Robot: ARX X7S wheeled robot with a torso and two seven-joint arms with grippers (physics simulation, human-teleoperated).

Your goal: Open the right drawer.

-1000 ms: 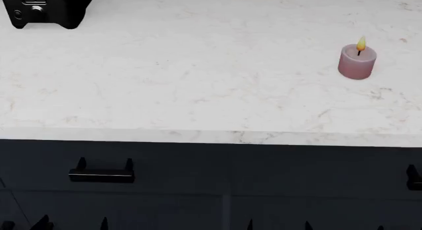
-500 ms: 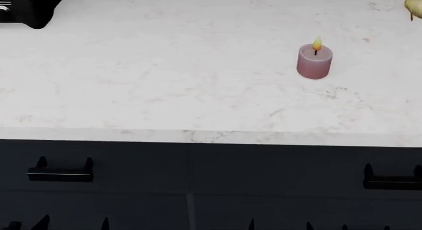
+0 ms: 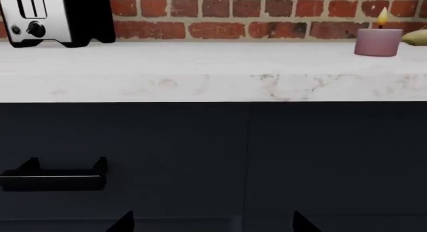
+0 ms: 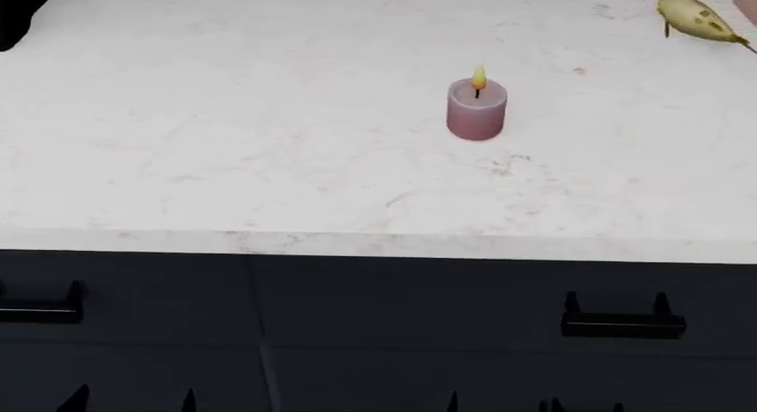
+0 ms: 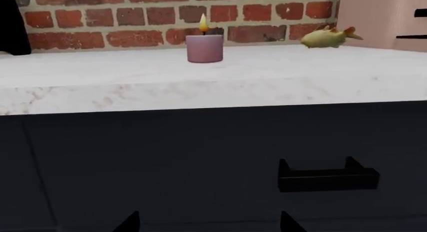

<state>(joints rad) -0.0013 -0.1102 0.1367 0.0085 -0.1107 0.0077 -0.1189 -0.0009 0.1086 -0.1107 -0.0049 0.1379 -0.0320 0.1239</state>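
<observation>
The right drawer is a dark navy front under the white counter, flush with its neighbours. Its black bar handle sits toward the right; in the right wrist view that handle lies off to one side of my right gripper, some way ahead. My right gripper is open and holds nothing, only its fingertips showing. The left gripper is open too, facing the seam between the drawer fronts. In the head view the left gripper shows as dark tips at the bottom edge.
A lit pink candle and a yellow toy fish stand on the marble counter. The other drawer's handle is to the left. A toaster sits by the brick wall.
The head view has shifted right: the candle slid left in the picture, the toaster mostly left it, the fish and the right drawer's whole handle came in.
</observation>
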